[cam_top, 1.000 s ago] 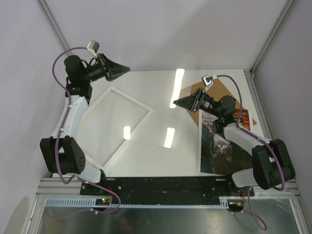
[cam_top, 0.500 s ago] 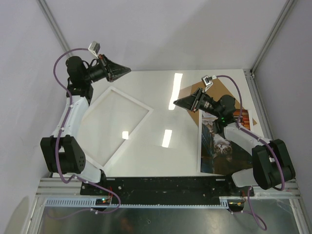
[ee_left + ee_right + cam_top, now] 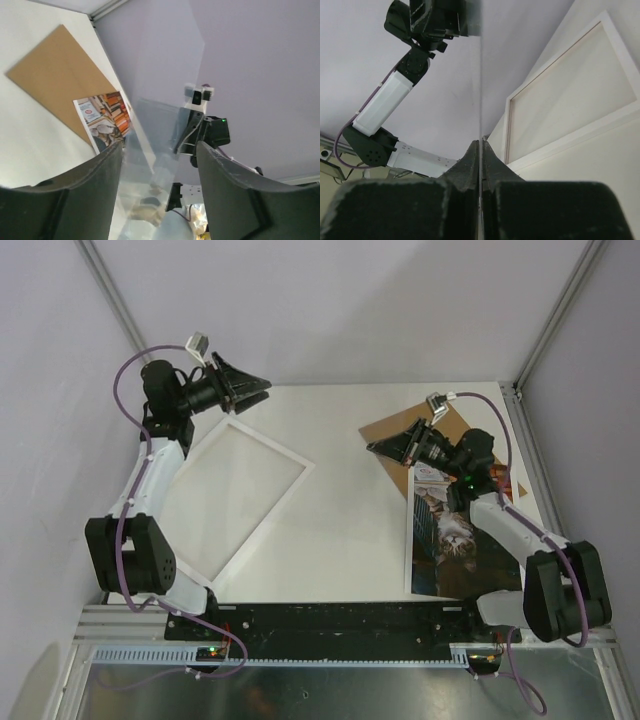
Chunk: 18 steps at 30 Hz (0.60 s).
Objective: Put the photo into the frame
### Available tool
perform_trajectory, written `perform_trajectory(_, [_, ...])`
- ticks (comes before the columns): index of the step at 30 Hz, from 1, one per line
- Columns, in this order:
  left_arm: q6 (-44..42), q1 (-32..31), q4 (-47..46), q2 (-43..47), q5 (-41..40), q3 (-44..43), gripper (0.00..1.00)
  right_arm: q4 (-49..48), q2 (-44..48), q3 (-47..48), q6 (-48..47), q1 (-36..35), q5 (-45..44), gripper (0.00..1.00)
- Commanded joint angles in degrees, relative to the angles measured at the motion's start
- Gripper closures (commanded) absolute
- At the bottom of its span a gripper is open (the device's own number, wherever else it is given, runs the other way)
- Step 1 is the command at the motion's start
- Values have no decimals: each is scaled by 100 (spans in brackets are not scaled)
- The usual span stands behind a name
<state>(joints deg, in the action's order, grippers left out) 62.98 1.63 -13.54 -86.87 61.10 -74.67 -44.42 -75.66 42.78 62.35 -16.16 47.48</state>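
Right gripper (image 3: 372,447) pinches shut on the edge of a clear pane (image 3: 160,100); left gripper (image 3: 262,388) stands parted around its other end (contact unclear). The photo (image 3: 455,540) lies under the right arm, long axis near-to-far, well apart from the frame (image 3: 275,445) lying at left.

You have bright, even overhead light in all 3 views. The white table (image 3: 340,510) is nearly washed out, with only faint, soft shadows beneath the arms. Both wrist views show dark, out-of-focus foregrounds: the left gripper's fingers (image 3: 75,200) and the right gripper's fingers (image 3: 545,210). A pale sheen veils the clear sheet (image 3: 160,75).
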Motion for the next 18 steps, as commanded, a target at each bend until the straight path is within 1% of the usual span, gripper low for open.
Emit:
perform_trajectory(1, [-678,273,383,72,-308,-129,29,686,554,291,-293,354,40,100])
perform_trajectory(3, [-1162,441,949,104,-705,-237,23,1152,717,291,-425,558,63,100])
perform_trajectory(5, [-1773,590,1727,178,-1412,-312,19,1719,903,287,-649,789,69,100])
perform_trajectory(6, [-2089,627,2195,223,-2039,-360,18,2066,987,290,-814,922,51,100])
perform_trajectory(8, [-2629,628,2874,307,-3000,-350,19,2739,1197,291,-1135,1186,20,100])
perform_trajectory(9, [-2855,571,3107,340,-3360,-317,20,3015,1301,292,-1268,1326,13,100])
perform_trajectory(12, [-3458,172,3840,405,-4723,-168,24,3598,1513,292,-1501,1692,-42,100])
perform_trajectory(14, [-3861,-255,4232,431,-5528,-7,27,3882,1636,292,-1597,1811,-168,100])
perform_trajectory(16, [-4116,-601,4499,466,-6057,220,30,4017,1713,292,-1654,1850,-250,100])
perform_trajectory(18, [-4331,-901,4667,486,-6360,455,31,4107,1679,331,-1655,1866,-271,100])
